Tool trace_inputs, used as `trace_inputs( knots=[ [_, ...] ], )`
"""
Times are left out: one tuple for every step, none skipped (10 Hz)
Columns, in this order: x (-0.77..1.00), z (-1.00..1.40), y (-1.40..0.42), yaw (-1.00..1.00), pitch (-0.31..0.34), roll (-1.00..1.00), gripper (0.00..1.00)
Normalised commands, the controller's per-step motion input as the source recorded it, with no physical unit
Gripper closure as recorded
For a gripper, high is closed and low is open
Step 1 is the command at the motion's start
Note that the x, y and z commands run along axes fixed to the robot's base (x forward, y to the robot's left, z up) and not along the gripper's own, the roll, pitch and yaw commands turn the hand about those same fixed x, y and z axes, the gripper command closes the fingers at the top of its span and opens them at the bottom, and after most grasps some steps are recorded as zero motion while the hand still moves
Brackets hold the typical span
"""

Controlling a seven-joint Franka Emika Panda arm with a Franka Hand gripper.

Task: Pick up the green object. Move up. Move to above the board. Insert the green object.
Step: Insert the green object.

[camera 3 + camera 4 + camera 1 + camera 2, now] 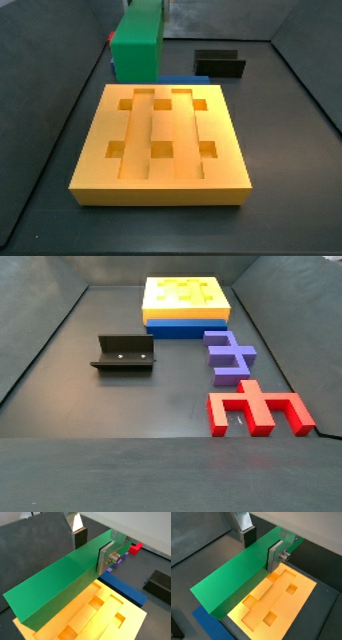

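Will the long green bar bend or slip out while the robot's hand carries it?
Probably no bending: the green bar looks straight and rigid. It may want to tilt, since the hand grips it across its flat sides and much of its length juts out over the yellow board. Its matte faces against the dark pads should resist slipping.

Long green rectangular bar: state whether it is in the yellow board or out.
Out. The long green rectangular bar is clamped in the hand, above the grooved yellow board, whose grooves are empty.
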Motion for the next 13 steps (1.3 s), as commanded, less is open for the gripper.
trace_inputs(
  knots=[
    [-0.05,-0.82,-0.06,0.0,-0.139,0.19,1.0],
    [0.0,-0.9,-0.2,0.01,-0.173,0.08,1.0],
    [0.0,-0.89,-0.23,0.01,-0.137,0.0,1.0],
    [0.0,-0.72,-0.1,0.07,-0.16,-0.11,1.0],
    [0.0,-0.58,0.0,0.12,-0.18,-0.19,1.0],
    [0.0,-0.57,0.0,0.11,-0.171,-0.15,1.0],
    [0.0,-0.5,0.0,0.09,-0.139,-0.06,1.0],
    [0.0,-0.36,-0.08,0.08,-0.114,0.0,1.0],
    [-0.05,-0.19,-0.18,0.15,-0.107,0.13,1.0],
    [0.0,-0.4,-0.09,0.14,-0.099,0.26,1.0],
    [0.0,-0.5,-0.07,0.19,-0.124,0.24,1.0],
    [0.0,-0.42,-0.06,0.15,-0.044,0.25,1.0],
    [0.0,-0.35,-0.09,0.0,-0.011,0.14,1.0]
  ],
)
